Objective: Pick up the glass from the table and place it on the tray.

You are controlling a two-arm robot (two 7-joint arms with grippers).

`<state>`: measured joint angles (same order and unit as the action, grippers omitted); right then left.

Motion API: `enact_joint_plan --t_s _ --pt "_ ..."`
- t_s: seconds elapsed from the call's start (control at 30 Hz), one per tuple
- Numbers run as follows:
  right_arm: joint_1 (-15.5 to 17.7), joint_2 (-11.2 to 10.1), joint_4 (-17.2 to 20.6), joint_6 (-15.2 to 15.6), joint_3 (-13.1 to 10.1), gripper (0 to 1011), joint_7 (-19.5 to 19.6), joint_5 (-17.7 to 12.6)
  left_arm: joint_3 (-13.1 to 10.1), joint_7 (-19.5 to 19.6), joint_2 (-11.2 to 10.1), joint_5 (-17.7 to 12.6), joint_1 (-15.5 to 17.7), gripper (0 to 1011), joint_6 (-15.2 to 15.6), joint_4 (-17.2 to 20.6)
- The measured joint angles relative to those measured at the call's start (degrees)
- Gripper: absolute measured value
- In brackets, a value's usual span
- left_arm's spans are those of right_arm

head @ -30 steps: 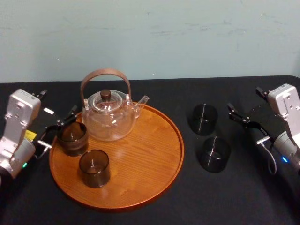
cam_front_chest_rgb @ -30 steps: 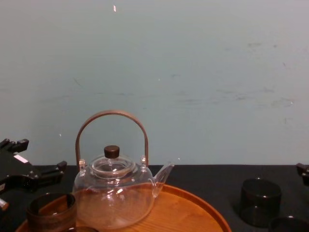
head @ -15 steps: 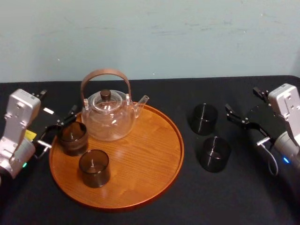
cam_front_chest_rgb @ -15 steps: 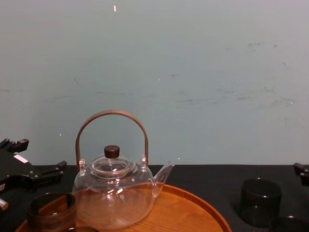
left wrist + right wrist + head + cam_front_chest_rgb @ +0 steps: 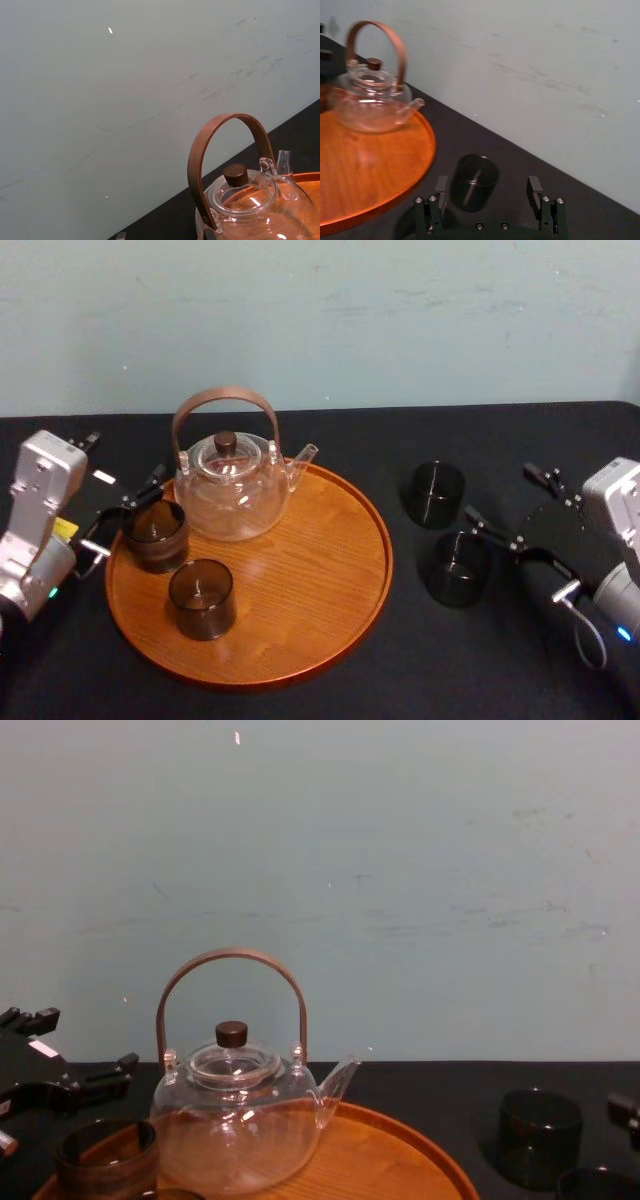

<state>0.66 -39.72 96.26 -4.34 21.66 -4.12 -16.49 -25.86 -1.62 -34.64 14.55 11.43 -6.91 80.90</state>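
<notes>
The right gripper, fingers spread wide, hangs just right of the nearer glass and the farther glass, both dark and standing on the black table. Both are off the tray, which carries a teapot; the left gripper sits parked at its left rim, fingers apart

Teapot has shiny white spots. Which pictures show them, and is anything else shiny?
Left wrist view: white glints on the teapot, lid and belly. Chest view: small glints low on its body. Head view: pale streaks inside the far glass and the near glass, beside the right gripper; a pale patch on the tray.
</notes>
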Motion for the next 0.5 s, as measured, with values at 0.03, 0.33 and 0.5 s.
enact_joint_plan --t_s 0.03,0.33,0.5 --pt "0.6 -0.2 0.6 0.0 -0.1 1002 -0.2 -0.2 0.0 0.0 0.0 0.0 0.0 1001 0.0 0.0" --pt "5.4 -0.7 4.7 0.8 -0.4 1002 -1.4 0.0 0.0 0.0 0.0 0.0 0.0 1001 0.0 0.0" --pt "6.3 -0.1 5.1 0.9 -0.4 1002 -2.2 0.3 0.0 0.0 0.0 0.0 0.0 1002 0.0 0.0"
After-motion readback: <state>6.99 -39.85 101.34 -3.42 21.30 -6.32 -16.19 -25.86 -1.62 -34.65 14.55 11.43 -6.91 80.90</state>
